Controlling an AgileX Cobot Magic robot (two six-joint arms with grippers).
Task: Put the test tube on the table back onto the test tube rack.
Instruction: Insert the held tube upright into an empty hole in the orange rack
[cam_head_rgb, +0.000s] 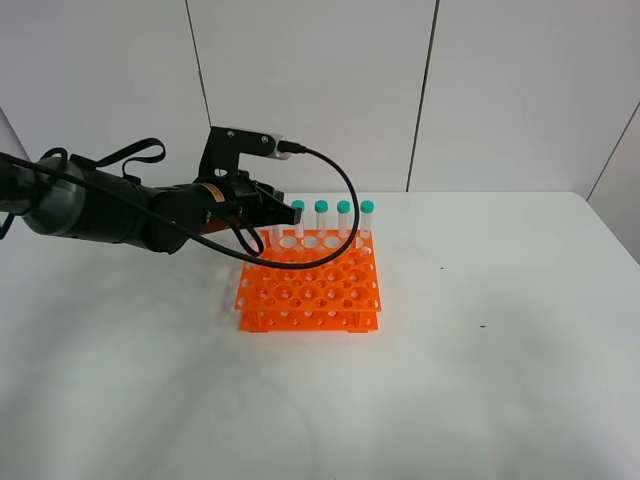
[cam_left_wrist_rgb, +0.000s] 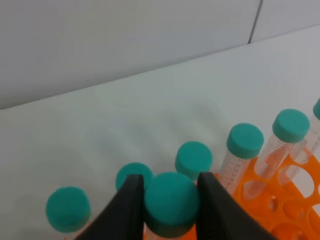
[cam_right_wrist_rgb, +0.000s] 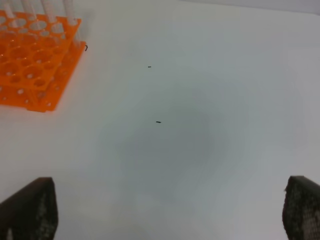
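White tabletop (cam_head_rgb: 480, 380) under a pale panelled wall (cam_head_rgb: 500, 90), with the orange test tube rack (cam_head_rgb: 310, 290) near the middle. The left gripper (cam_left_wrist_rgb: 170, 186) reaches in from the left to the rack's far row and is clamped on the teal cap of the test tube (cam_left_wrist_rgb: 171, 206), which stands upright among the other capped tubes (cam_head_rgb: 343, 215) lined up there. No tube lies loose on the tabletop, so the pickup looks done and the task is in its last part. From the wrist view I cannot tell whether the held tube's tip has entered a hole or hangs just above one. What remains, by my reading, is seating it fully and letting go. The right gripper (cam_right_wrist_rgb: 167, 205) hangs wide apart over bare tabletop, well away from the rack, holding nothing
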